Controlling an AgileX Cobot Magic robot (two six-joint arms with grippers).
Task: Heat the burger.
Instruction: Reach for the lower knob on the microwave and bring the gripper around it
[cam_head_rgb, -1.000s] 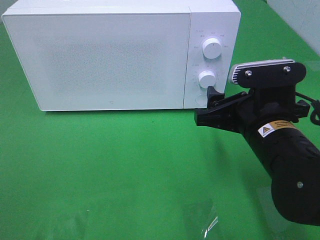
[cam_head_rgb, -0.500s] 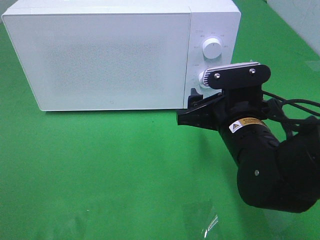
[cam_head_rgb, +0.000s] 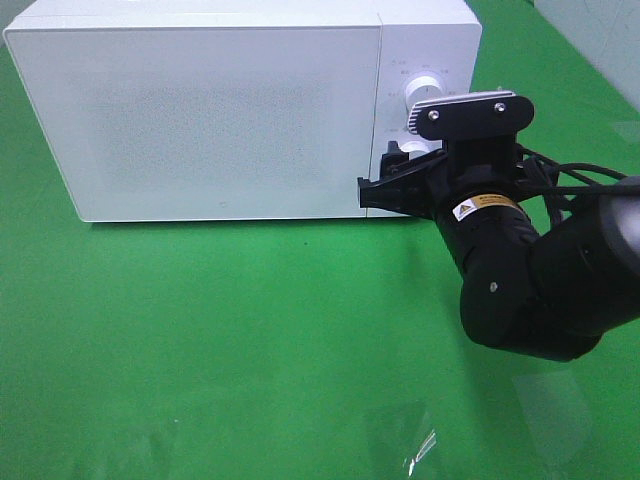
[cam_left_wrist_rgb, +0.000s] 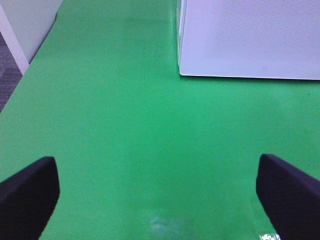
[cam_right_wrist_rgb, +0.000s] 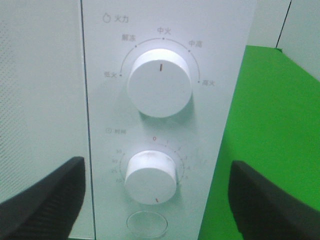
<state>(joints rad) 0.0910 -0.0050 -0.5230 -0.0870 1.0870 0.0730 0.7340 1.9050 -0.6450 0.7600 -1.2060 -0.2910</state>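
Presently no burger shows, so close your wide-spread black right gripper (cam_right_wrist_rgb: 156, 200) on the stiff, likely slick white round timer knob (cam_right_wrist_rgb: 150, 176) by its rim.

The black, thick-jointed right arm (cam_head_rgb: 520, 290) was seen folded at its elbow, with the wrist directed at the white box-shaped microwave (cam_head_rgb: 220, 110). The black right gripper (cam_head_rgb: 383, 182) was positioned at the microwave's control panel, its fingers (cam_right_wrist_rgb: 45, 200) spread wide. The black left gripper (cam_left_wrist_rgb: 159, 200) was positioned well apart from the microwave's front, likewise spread wide.
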